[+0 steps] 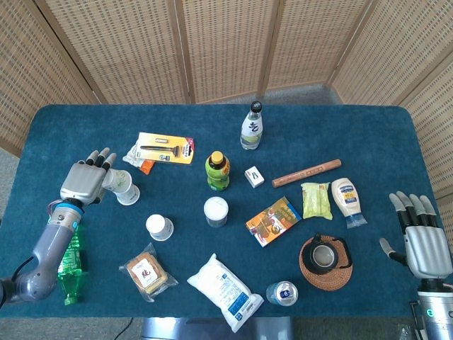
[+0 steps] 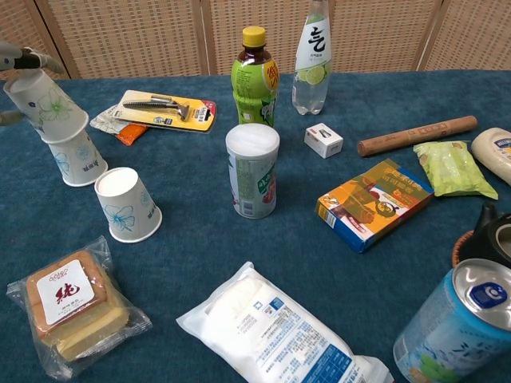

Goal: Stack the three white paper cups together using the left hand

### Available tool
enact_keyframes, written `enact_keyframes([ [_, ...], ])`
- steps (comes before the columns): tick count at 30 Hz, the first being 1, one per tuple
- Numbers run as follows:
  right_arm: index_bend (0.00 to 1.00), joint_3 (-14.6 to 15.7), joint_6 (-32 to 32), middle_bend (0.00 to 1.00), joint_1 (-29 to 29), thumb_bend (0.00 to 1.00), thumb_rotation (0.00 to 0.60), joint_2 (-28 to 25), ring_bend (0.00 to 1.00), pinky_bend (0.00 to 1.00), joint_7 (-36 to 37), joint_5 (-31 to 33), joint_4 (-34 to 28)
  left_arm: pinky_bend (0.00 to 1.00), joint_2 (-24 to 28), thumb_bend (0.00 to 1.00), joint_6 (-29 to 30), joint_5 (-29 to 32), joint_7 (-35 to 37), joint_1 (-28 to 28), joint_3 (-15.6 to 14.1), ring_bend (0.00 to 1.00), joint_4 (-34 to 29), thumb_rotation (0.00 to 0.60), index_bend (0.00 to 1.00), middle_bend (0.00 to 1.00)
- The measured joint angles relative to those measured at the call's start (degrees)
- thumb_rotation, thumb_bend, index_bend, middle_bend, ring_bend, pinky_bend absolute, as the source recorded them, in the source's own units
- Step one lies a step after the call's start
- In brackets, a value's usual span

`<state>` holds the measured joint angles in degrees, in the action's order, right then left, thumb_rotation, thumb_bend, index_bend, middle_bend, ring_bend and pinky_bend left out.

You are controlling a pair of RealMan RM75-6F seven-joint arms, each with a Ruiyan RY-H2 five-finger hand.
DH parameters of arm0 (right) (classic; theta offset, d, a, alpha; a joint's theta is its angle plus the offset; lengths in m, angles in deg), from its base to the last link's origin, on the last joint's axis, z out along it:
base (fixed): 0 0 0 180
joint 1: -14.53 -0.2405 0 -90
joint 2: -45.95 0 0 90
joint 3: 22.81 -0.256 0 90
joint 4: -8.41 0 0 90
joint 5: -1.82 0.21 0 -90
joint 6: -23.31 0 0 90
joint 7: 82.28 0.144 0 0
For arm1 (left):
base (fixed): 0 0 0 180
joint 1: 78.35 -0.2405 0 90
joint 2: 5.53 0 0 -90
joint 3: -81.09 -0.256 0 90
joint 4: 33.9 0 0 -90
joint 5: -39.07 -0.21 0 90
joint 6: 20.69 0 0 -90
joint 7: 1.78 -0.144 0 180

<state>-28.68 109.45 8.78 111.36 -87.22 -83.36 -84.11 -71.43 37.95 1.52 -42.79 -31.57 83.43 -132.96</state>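
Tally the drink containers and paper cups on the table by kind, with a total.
Paper cups: 3 — stacked pair, lone cup
Bottles: 3 — clear, green-yellow, green, lying
Cans: 1
Total: 7

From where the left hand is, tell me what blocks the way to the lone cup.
Nothing visible does. Only bare cloth lies between the left hand on the two nested cups and the lone cup.
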Motion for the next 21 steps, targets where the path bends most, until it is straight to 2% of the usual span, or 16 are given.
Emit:
enact_keyframes([
  [14,0.00,0.0,0.0,0.00,0.0,0.30,0.600,0.0,0.00,0.00,0.0,0.1,0.0,0.31,-1.3,0.50,-0.2,2.9,-2.1,0.7,-0.9,0.00,0.8,0.600,0.00,0.00],
  [21,0.00,0.0,0.0,0.00,0.0,0.30,0.600,0.0,0.00,0.00,0.0,0.0,0.0,0.32,-3.5,0.50,-1.7,5.7,-3.0,1.2,-1.7,0.00,3.4,0.600,0.00,0.00],
])
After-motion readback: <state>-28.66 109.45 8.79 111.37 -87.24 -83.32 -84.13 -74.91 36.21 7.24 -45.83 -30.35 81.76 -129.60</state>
